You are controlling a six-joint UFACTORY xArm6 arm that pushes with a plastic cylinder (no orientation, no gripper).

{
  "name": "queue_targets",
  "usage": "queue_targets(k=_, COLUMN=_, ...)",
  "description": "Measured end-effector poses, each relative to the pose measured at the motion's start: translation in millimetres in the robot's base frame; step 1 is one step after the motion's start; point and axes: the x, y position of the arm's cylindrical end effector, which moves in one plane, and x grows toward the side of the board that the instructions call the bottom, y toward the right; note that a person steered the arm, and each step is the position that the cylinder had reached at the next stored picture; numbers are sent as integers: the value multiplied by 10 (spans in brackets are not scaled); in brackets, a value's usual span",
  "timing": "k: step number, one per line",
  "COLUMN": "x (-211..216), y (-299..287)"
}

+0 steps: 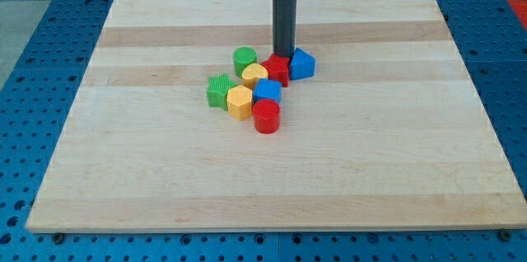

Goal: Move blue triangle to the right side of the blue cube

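Camera view, the only one I have: my tip [284,55] is down on the wooden board [395,155], at the top edge of the block cluster. The rod [285,25] comes straight down from the view's top. It has no jaws and grasps nothing; it can only push, and I cannot tell for certain whether the tip touches a block.

Just below the tip sits the red block [277,70], its shape unclear from here. Just below and to the view's right of the tip is the blue triangle [302,64], touching the red block's right side. To the tip's lower left is the green cylinder [244,60], with the yellow heart-like block [254,75] just beneath it, pressed against the red block's left side.

Further below the tip, the blue cube [268,91] lies under the red block and to the lower left of the blue triangle. The red cylinder [267,117] is the block furthest below the tip, touching the blue cube's lower edge. The yellow hexagon [240,101] sits left of the blue cube, and the green star [219,91] is furthest to the tip's lower left, against the hexagon.

Around the board I see a blue perforated table [41,15].
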Motion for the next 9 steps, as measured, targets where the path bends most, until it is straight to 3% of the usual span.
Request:
queue_targets(k=1, x=69, y=0)
queue_targets(k=3, x=-436, y=139)
queue_targets(k=7, x=361, y=311)
queue_targets(k=9, x=217, y=586)
